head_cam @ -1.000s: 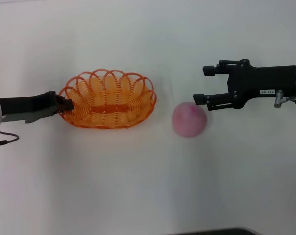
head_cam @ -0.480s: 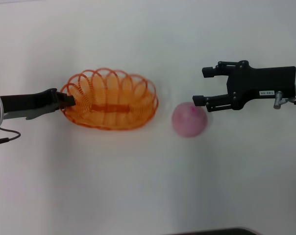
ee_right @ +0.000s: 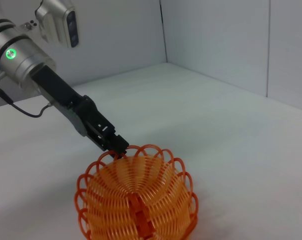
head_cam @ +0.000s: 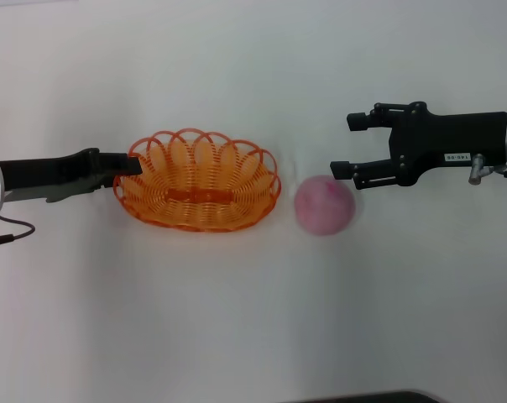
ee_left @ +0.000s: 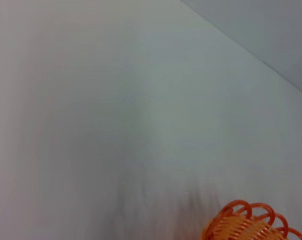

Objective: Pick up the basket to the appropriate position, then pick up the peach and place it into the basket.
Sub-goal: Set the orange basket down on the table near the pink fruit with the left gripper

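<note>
The only writing is a small white label (head_cam: 457,157) on the black body of the right gripper (head_cam: 347,144), at the right of the head view; its characters are too small to read. Nothing else in any view carries text, brand or number.

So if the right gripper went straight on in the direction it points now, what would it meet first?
Probably the basket. The right gripper, jaws open, points across the table toward it. The peach lies just beside its nearer jaw and might be brushed; height is unclear from above.
</note>
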